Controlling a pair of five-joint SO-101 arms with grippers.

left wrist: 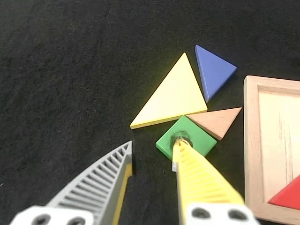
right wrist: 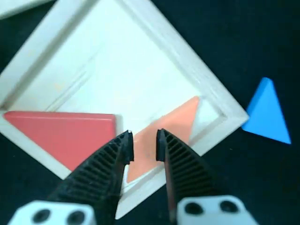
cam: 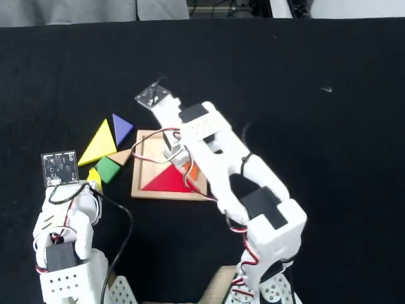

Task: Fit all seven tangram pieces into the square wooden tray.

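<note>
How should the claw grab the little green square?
Come from straight above, because the green square lies flat on the table. Pinch two opposite straight edges. Probably skip the pair whose edge lies along the tan triangle, where a finger has no gap. The edge facing the yellow triangle nears it only at a corner.

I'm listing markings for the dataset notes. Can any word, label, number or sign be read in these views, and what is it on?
No readable text anywhere.
The yellow triangle, green square and wooden tray: plain, no print.
The dark square board atop the left arm: fine dotted marks, too small to read.
</note>
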